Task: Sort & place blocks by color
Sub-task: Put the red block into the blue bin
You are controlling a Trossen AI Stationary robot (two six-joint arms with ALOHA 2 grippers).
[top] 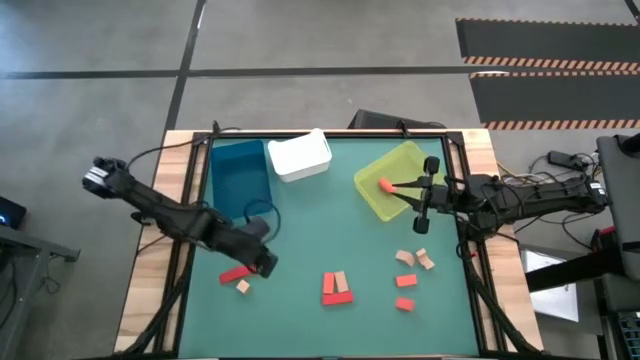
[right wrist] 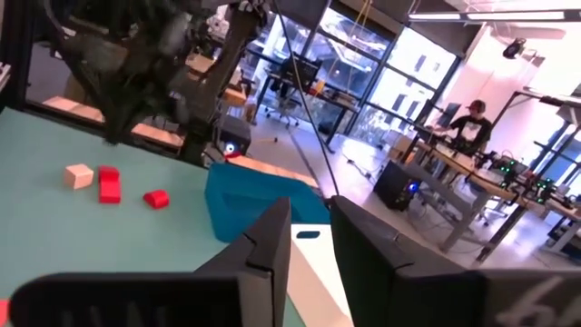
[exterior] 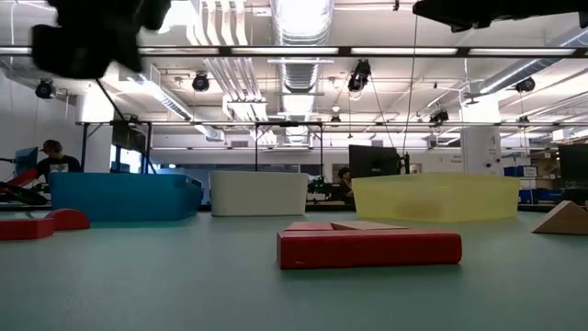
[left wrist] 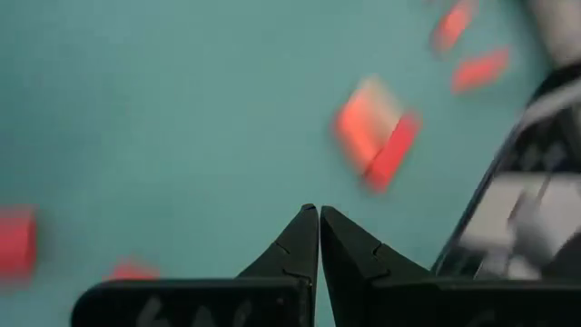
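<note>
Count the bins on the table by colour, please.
Blue bin: 1
White bin: 1
Yellow-green bin: 1
Total: 3

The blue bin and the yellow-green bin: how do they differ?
The blue bin sits square to the table's edges near the far left corner; the yellow-green bin sits turned at an angle on the far right. The blue bin looks empty from above, while the yellow-green bin holds an orange block. The right hand hovers over the yellow-green bin; neither hand is over the blue one. Both are open-topped.
</note>
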